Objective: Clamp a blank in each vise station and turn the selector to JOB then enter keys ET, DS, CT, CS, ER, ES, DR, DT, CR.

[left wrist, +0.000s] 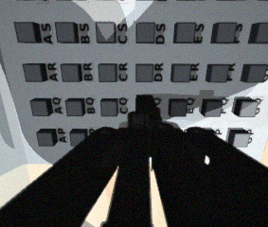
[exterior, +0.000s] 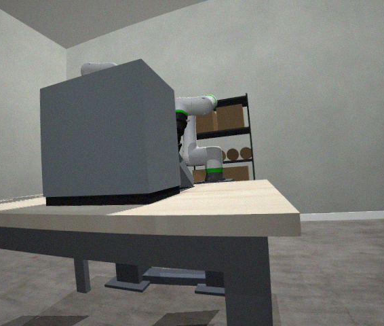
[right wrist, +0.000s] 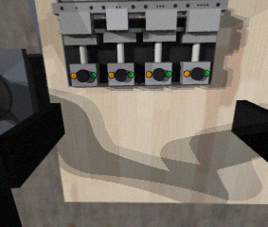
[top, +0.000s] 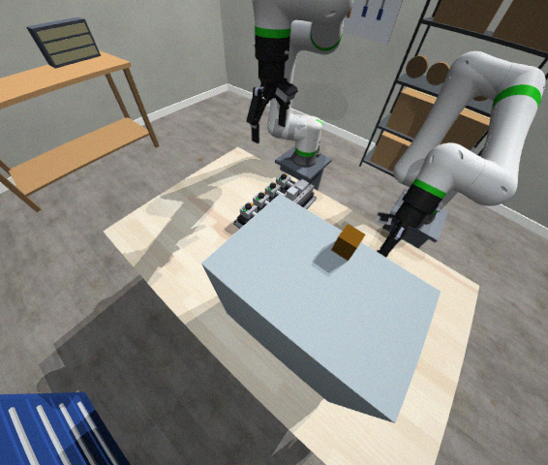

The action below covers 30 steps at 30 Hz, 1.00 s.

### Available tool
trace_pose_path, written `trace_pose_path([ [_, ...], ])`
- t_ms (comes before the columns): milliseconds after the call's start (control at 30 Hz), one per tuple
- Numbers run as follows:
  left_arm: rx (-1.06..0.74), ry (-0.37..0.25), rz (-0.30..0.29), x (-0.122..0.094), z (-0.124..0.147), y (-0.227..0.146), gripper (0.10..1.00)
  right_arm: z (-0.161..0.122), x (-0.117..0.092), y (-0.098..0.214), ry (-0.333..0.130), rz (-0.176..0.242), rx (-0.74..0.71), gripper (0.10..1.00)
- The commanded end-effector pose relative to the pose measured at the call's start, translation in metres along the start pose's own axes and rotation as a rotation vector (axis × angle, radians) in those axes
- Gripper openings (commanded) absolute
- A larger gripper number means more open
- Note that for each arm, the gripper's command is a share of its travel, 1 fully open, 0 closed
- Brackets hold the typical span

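Fingers, top view: left gripper (top: 383, 251) (exterior: 179, 146) (left wrist: 145, 101) together, just beside the cabinet (top: 324, 280) (exterior: 93, 140) (left wrist: 84, 52) on its arm side. Right gripper (top: 268, 132) (right wrist: 148, 115) wide apart, nothing between the fingers, raised beyond the cabinet's vise end. Lamp (top: 349, 242) is an amber block on the cabinet top, near the edge facing the arms; lit or unlit, cannot tell. Vises (top: 298, 196) (right wrist: 74, 21) stand on the table (top: 457, 350) (exterior: 220, 203) (left wrist: 34, 175) (right wrist: 171, 101) just beside the cabinet.

Exterior view: cabinet stands upright on the table, its plain back to the camera. Left arm (exterior: 195, 105) shows past one side; its gripper is partly hidden by the cabinet.

Left wrist view: keys (left wrist: 144, 73) in lettered rows on the cabinet panel, S and R rows readable, Q and P rows partly covered. Closed fingertips lie over the DQ spot; contact cannot be told.

Right wrist view: four vise stations in a row, each with a black knob (right wrist: 121, 75) between an orange and a green dot. Open fingers flank the picture, apart from the knobs. Whether blanks are seated, cannot tell.
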<state>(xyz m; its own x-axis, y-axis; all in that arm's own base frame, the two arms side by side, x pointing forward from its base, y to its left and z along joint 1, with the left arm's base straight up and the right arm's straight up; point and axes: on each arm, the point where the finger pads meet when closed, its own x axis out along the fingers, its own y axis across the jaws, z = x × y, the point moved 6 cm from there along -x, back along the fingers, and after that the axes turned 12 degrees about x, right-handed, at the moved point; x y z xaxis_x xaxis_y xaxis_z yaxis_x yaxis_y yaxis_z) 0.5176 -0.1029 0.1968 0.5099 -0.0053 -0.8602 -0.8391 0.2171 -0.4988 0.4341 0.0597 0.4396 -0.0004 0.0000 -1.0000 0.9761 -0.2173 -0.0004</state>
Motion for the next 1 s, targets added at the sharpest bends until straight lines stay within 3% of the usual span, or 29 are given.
trace_pose_path([
  [0,0.000,0.000,-0.002,-0.001,0.000,-0.001,0.099,0.000,-0.001,0.000,0.000,0.002,0.000,1.000],
  [200,0.000,0.000,-0.002,-0.011,-0.001,-0.001,0.099,0.000,-0.001,0.000,0.000,0.002,0.000,1.000],
  [367,0.000,0.000,-0.002,-0.011,-0.032,-0.008,0.099,0.000,-0.001,0.000,0.000,0.002,0.000,1.000],
  [967,0.000,0.000,-0.002,-0.005,-0.033,-0.008,0.099,0.000,-0.001,0.000,0.000,0.002,0.000,1.000],
])
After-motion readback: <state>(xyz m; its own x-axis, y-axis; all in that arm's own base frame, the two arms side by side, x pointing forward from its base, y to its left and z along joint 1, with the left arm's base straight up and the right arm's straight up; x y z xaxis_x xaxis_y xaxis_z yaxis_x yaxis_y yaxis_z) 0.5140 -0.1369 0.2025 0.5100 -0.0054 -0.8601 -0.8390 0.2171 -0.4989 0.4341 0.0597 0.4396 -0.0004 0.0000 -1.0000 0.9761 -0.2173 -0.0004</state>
